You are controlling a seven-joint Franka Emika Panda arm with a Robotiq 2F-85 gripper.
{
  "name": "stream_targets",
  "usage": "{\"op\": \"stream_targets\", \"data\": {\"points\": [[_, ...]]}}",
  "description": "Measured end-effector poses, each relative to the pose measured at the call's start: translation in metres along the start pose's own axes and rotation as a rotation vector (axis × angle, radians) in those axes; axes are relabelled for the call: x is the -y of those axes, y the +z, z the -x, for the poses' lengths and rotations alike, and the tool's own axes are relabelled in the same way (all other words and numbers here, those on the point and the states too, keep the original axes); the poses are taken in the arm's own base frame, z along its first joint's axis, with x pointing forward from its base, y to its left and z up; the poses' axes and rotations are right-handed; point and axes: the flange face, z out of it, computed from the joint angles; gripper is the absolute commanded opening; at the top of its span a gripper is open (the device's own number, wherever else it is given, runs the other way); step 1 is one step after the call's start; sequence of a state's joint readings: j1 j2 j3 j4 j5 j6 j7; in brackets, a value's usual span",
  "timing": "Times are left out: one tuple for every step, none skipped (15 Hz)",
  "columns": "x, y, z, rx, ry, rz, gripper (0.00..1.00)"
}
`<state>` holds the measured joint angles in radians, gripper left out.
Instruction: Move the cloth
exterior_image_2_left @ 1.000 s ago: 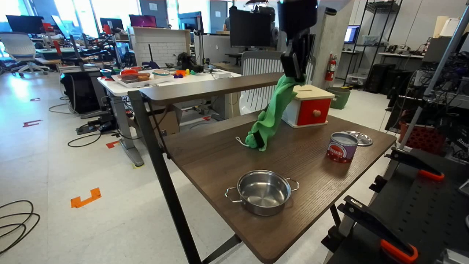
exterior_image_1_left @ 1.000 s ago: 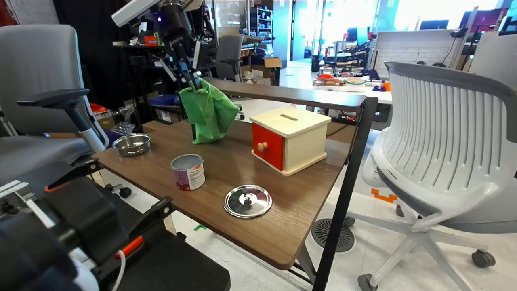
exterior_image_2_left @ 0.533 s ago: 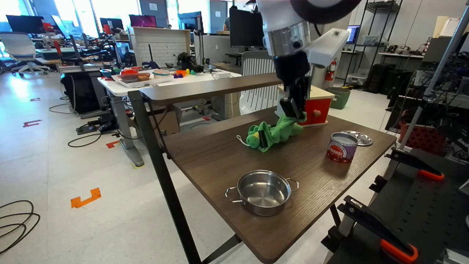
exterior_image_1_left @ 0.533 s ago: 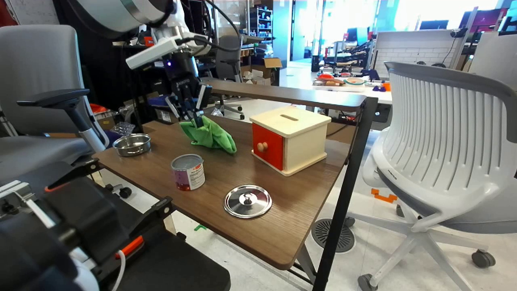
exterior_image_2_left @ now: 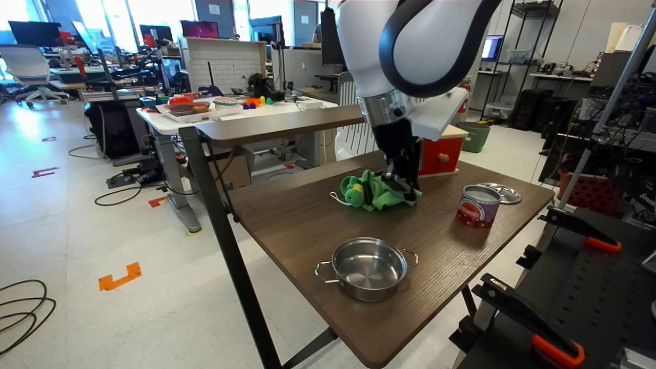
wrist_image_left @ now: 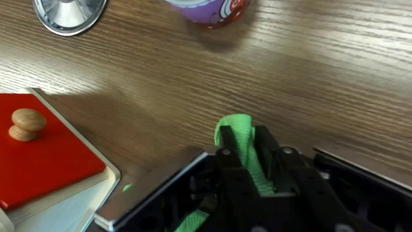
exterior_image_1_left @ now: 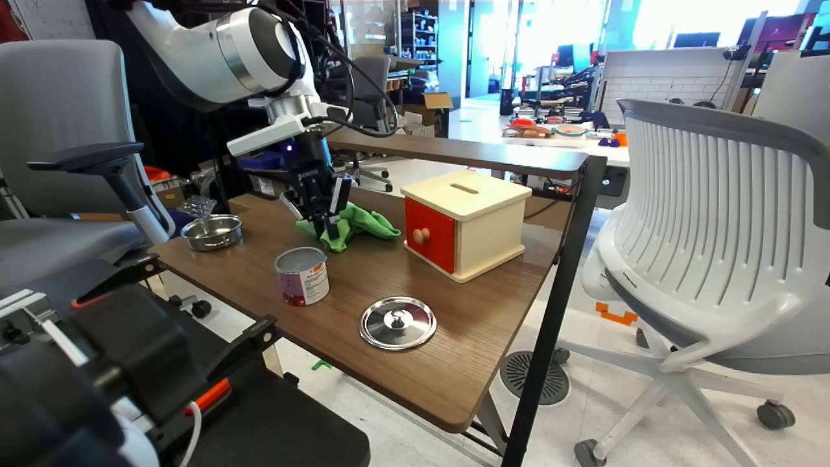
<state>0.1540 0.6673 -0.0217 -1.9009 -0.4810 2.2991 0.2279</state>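
Note:
The green cloth lies crumpled on the brown table, showing in both exterior views (exterior_image_1_left: pixel 368 223) (exterior_image_2_left: pixel 382 197). One end, in an exterior view, has a rounded green part with yellow, a black strip and a white loop. My gripper points down at the table, with its fingertips low at the cloth in both exterior views (exterior_image_1_left: pixel 329 235) (exterior_image_2_left: pixel 404 191). In the wrist view, a fold of the cloth (wrist_image_left: pixel 237 120) sits between the two fingers of my gripper (wrist_image_left: pixel 242 131) and seems to touch both tips. The arm hides part of the cloth.
A wooden box (exterior_image_1_left: pixel 486 224) with a red front stands beside the cloth. A purple can (exterior_image_1_left: pixel 303 277), a silver lid (exterior_image_1_left: pixel 398 323) and a steel pot (exterior_image_2_left: pixel 369 271) stand on the table (exterior_image_2_left: pixel 287 225). A raised shelf (exterior_image_1_left: pixel 467 150) runs along one edge.
The gripper has come down with the cloth to the tabletop. The cloth, hanging a second ago, now lies bunched on the table. The pot, can, lid and box have not moved.

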Motion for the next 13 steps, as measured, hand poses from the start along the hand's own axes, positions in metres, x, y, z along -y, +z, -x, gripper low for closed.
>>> {"op": "stream_targets", "data": {"points": [[-0.001, -0.001, -0.002, -0.005, 0.004, 0.003, 0.61], [-0.003, -0.005, -0.004, -0.012, 0.008, 0.005, 0.69], [-0.005, -0.010, -0.006, -0.021, 0.014, 0.007, 0.76], [-0.007, -0.016, -0.007, -0.030, 0.022, 0.007, 0.84], [-0.010, -0.023, -0.007, -0.042, 0.031, 0.007, 0.91], [-0.013, -0.033, -0.007, -0.057, 0.040, 0.008, 0.99], [-0.016, -0.044, -0.006, -0.073, 0.050, 0.009, 1.00], [-0.020, -0.057, -0.003, -0.090, 0.063, 0.009, 1.00], [-0.024, -0.070, 0.001, -0.106, 0.074, 0.007, 1.00], [-0.028, -0.084, 0.007, -0.121, 0.087, -0.001, 1.00], [-0.031, -0.093, 0.011, -0.132, 0.092, -0.002, 1.00], [-0.031, -0.095, 0.011, -0.134, 0.093, -0.001, 1.00], [-0.030, -0.091, 0.011, -0.129, 0.091, -0.002, 1.00]]}}
